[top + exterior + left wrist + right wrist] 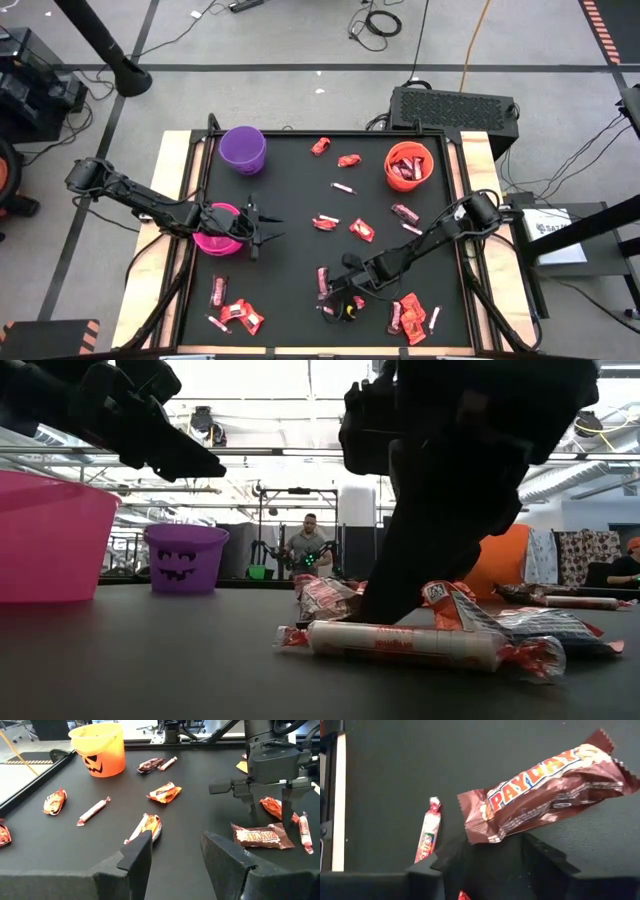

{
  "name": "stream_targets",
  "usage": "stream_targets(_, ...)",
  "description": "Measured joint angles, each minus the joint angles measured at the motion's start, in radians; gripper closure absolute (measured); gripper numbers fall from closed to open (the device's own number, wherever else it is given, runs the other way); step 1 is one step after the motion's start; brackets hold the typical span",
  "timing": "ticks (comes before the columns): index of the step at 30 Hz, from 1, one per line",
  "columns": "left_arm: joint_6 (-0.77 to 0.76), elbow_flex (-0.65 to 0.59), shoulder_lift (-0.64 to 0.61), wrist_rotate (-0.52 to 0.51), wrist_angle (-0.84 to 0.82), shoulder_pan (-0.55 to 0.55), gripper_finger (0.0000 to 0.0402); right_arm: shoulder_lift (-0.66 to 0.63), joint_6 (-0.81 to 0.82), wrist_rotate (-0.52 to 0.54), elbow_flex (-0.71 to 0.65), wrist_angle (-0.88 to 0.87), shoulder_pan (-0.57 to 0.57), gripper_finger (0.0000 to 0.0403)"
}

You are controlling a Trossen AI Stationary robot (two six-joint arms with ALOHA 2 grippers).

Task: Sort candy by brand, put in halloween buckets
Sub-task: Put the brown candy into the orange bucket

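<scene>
A brown PayDay bar [545,790] lies flat on the black table [290,260], near its front middle. My right gripper [495,860] slants down over it, open, its fingers at either side of the bar's near end [475,832]. A thin pinkish-white stick [427,837] lies beside it. My left gripper [175,850] hangs open and holds nothing, just right of the pink bucket [215,232]. The purple bucket [243,148] stands far left. The orange bucket [408,165], far right, has candy in it. My right gripper's open fingers [452,855] come from above at a slant and stand at the brown bar's crimped end [470,837]. I cannot tell whether they touch it. The bar lies flat on the table.
Loose candy lies scattered over the table: a cluster near the front left [236,316], another at the front right [410,318], pieces in the middle [360,230] and at the far side [335,153]. Wooden rails [168,200] edge the table. People sit in the room behind [305,545].
</scene>
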Motion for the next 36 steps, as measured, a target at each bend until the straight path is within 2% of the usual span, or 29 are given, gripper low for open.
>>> stream_targets(7, -0.004, 0.0, 0.0, 0.0, 0.0, 0.0, 0.0226, 0.002, 0.041, 0.012, 0.002, -0.006, -0.001, 0.0274)
stream_targets(13, -0.004, 0.0, 0.0, 0.0, 0.0, 0.0, 0.0226, 0.004, -0.002, 0.059, 0.001, -0.009, -0.003, 0.0383)
stream_targets(16, -0.004, 0.0, 0.0, 0.0, 0.0, 0.0, 0.0226, 0.002, -0.023, 0.058, 0.002, -0.009, -0.007, 0.0394)
stream_targets(19, -0.004, 0.0, 0.0, 0.0, 0.0, 0.0, 0.0226, -0.018, -0.035, 0.057, 0.026, -0.079, -0.011, 0.0401)
stream_targets(23, -0.006, 0.0, 0.0, 0.0, -0.002, 0.0, 0.0226, -0.055, -0.036, 0.059, 0.089, -0.214, -0.016, 0.0401)
stream_targets(28, -0.025, 0.0, 0.0, 0.0, -0.004, -0.001, 0.0226, -0.063, -0.128, 0.073, 0.127, -0.233, -0.01, 0.0383)
stream_targets(32, -0.024, 0.0, 0.0, 0.0, -0.004, -0.001, 0.0226, -0.053, -0.181, 0.115, 0.132, -0.17, -0.004, 0.0339)
stream_targets(36, -0.025, 0.0, 0.0, 0.0, -0.007, -0.001, 0.0226, -0.014, -0.198, 0.122, 0.131, -0.172, -0.001, 0.0269)
